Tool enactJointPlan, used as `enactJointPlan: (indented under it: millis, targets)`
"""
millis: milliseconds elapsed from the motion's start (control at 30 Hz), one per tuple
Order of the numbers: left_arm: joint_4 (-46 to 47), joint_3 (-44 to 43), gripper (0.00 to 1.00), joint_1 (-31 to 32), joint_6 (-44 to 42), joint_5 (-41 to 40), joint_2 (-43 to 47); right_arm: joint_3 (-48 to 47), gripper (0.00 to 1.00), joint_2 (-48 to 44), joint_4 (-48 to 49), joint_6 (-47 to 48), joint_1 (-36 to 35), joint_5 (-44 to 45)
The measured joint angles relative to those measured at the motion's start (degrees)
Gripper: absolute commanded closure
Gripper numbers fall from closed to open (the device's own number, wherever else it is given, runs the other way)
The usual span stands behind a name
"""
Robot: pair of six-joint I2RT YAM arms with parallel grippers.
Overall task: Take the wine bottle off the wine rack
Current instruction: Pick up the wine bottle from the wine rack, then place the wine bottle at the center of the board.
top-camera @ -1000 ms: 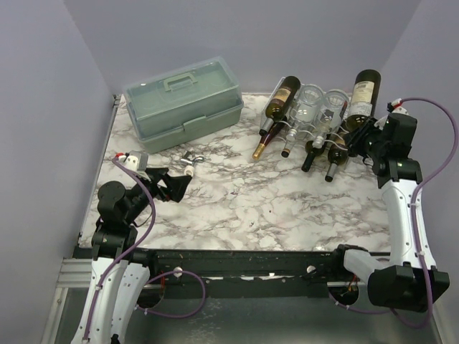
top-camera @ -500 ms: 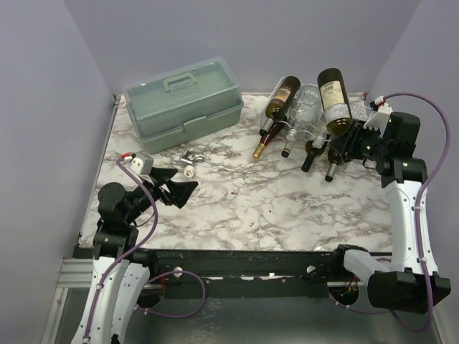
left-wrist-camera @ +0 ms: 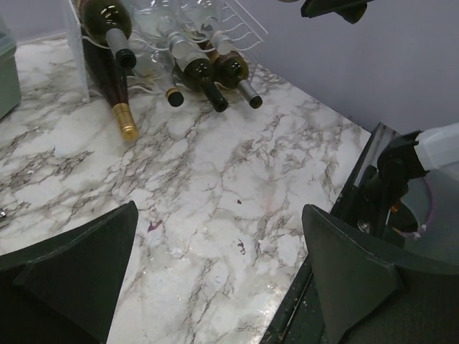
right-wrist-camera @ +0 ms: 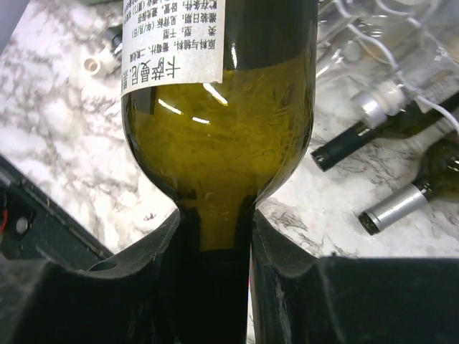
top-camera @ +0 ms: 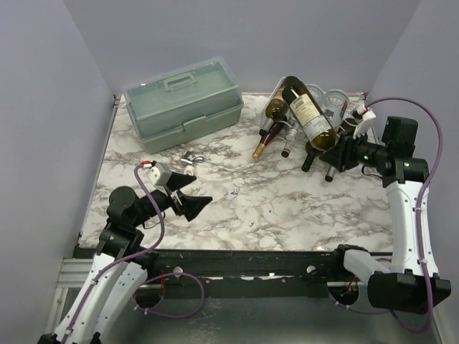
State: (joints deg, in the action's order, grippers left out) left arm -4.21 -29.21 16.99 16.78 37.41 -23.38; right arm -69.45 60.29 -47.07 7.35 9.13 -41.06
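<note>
Jaws of the left gripper [top-camera: 192,204] are standing wide apart, gripping nothing, high over the table [top-camera: 237,208]. Further right, the bottle [top-camera: 310,115] is hanging tilted in the air, base uppermost, over the necks of the others lying in the rack [left-wrist-camera: 240,21], and looking clear of it. The right gripper [top-camera: 339,149] is clamping its neck just below the shoulder. Being smooth, rigid glass, it is likely weighing heavily and levering against the pads; a neck hold is suiting it, but only while moving slowly, since a slip is risking breakage.
</note>
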Motion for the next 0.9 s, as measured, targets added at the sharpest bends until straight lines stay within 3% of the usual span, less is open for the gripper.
enactJointPlan:
  millis: [300,500,667,900]
  targets:
    - [1.0,0.1,0.02,19.5,-8.9,-11.9,-1.9,0.0,1.00,0.9,-10.1,17.6,-0.1,-10.4]
    - [1.5,-1.1,0.04,33.7,-22.0,-23.3,-5.1,0.3,1.00,2.9,-14.9,25.3,-0.2,-11.1]
    - [2.4,-2.1,0.01,44.5,-38.2,-32.4,-11.7,1.7,1.00,3.8,-18.6,31.1,-0.7,-11.1]
    - [5.5,-2.2,0.01,48.9,-56.6,-38.2,-20.2,4.4,1.00,6.9,-18.9,33.6,-8.1,-8.3]
